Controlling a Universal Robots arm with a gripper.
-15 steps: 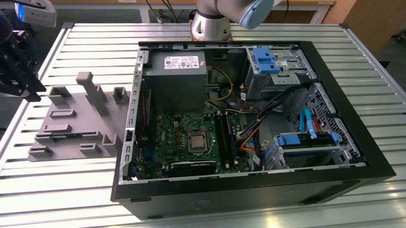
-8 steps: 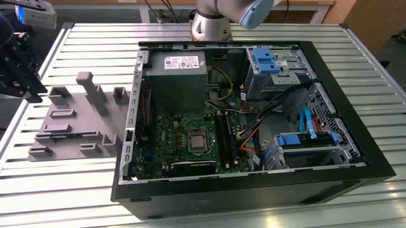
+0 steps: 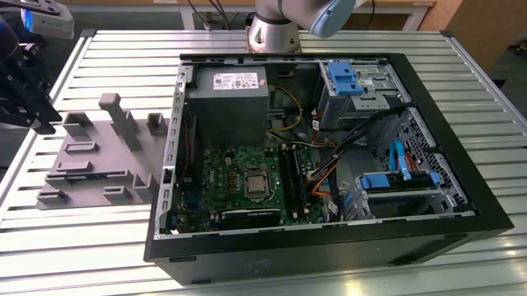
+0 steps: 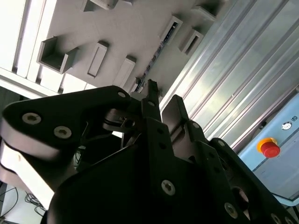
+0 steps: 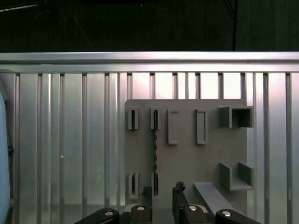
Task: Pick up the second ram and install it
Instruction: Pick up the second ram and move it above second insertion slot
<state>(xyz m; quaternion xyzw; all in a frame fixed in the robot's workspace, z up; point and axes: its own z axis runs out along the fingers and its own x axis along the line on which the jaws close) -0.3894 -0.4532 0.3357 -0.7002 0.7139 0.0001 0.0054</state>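
The second ram (image 5: 155, 149) stands on edge in a grey slotted holder (image 5: 187, 154), held between two slot blocks and seen as a thin dark strip. The second wrist view shows the same ram (image 4: 154, 55) running across the holder. My gripper (image 5: 162, 192) hangs above the holder, apart from it, with its black fingers (image 5: 178, 191) open and the ram's line falling between them. In the exterior view the gripper (image 3: 39, 120) is at the far left, over the holder (image 3: 91, 154). The green motherboard (image 3: 239, 176) lies inside the open computer case (image 3: 445, 142).
The case stands on a ribbed metal table (image 3: 123, 61), to the exterior view's right of the holder. Cables, blue drive brackets (image 3: 342, 77) and a grey power supply (image 3: 226, 105) crowd the case. The arm's base (image 3: 272, 31) rises behind it. A red stop button (image 4: 270, 148) sits nearby.
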